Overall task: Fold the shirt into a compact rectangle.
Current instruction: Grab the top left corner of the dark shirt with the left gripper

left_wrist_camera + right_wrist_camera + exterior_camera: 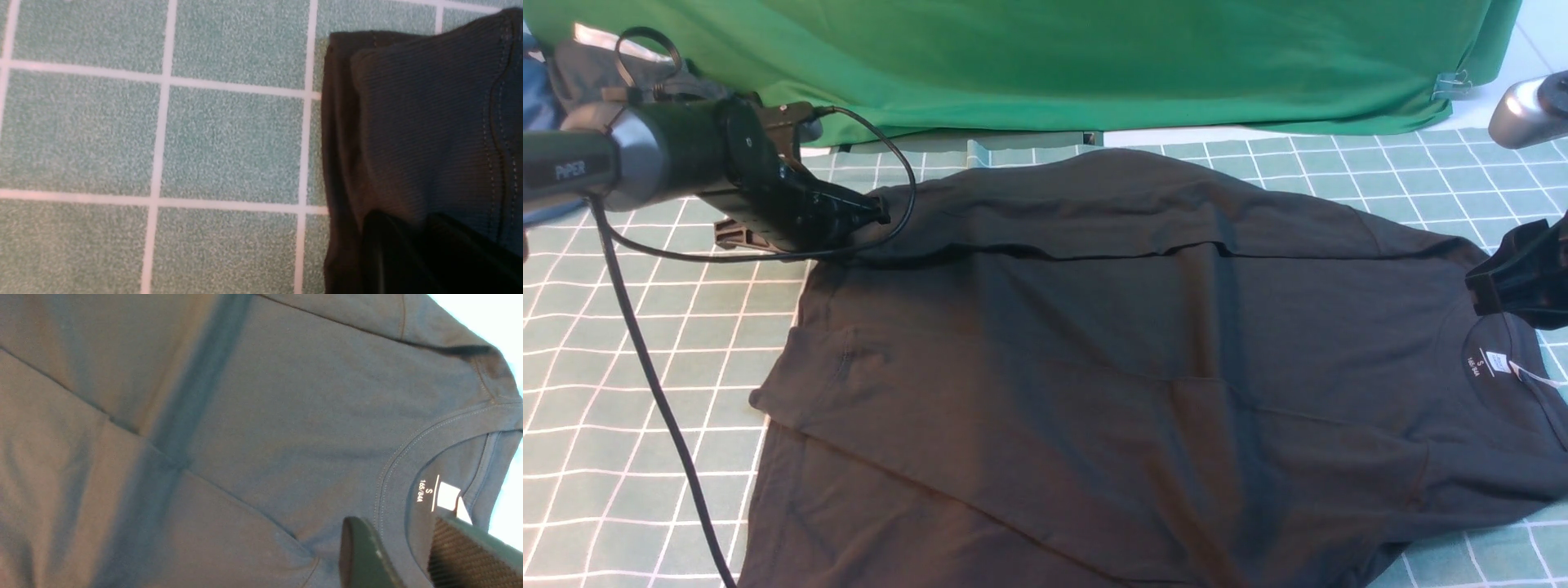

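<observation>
The dark shirt point(1111, 367) lies flat on the checked tablecloth, collar toward the right and hem toward the left, with its far long edge folded inward. A white neck label point(1496, 362) shows inside the collar. My left gripper point(878, 214) is at the shirt's far left corner. In the left wrist view its fingers point(384, 245) sit close together, pinching the layered fabric edge point(429, 122). My right gripper point(1494, 290) hovers at the collar; its fingers point(359, 555) stand apart with the neckband point(392, 473) and label point(448, 496) showing between them.
A bright green cloth point(1094, 57) hangs along the back, held by a metal clip point(1454, 82). The teal checked tablecloth point(645, 327) covers the table. A black cable point(662, 392) trails from the left arm across the table's left side.
</observation>
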### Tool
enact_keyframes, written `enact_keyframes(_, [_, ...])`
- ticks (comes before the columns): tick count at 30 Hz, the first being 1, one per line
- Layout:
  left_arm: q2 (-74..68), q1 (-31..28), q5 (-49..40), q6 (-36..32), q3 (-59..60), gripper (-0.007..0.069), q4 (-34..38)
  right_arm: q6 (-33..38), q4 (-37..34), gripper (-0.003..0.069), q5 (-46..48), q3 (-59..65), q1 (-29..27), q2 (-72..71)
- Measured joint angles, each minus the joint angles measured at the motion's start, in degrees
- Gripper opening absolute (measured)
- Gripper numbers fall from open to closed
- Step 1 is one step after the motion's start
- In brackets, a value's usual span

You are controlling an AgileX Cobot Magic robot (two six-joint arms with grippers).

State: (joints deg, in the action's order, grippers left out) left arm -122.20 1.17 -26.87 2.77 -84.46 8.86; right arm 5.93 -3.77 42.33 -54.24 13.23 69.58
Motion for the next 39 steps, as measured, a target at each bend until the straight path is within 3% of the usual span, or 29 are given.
enact_keyframes(6, [1.58,0.0,-1.94,-0.1,0.0,0.0015,-3.6,-0.09,0.0,0.0238,0.1,0.0,0.0,0.0])
enact_keyframes(16, [3.75,0.0,-0.42,-0.44,-0.06,0.004,-7.22,-0.97,0.0,0.0238,0.17,0.0,0.0,0.0])
enact_keyframes(20, [3.64,0.0,1.86,-1.05,-0.06,0.0117,-8.87,-1.43,0.0,0.0238,0.17,0.0,0.0,0.0])
enact_keyframes(23, [3.64,0.0,2.42,-1.27,-0.06,0.0232,-8.87,-1.55,0.0,0.0238,0.17,0.0,0.0,0.0])
enact_keyframes(27, [3.56,0.0,0.87,-1.3,-0.18,0.0316,-6.69,-1.57,0.0,0.0238,0.17,0.0,0.0,0.0])
enact_keyframes(39, [0.45,0.0,-0.41,-1.34,-0.25,0.034,-3.51,-1.57,0.0,0.0238,0.28,0.0,0.0,0.0])
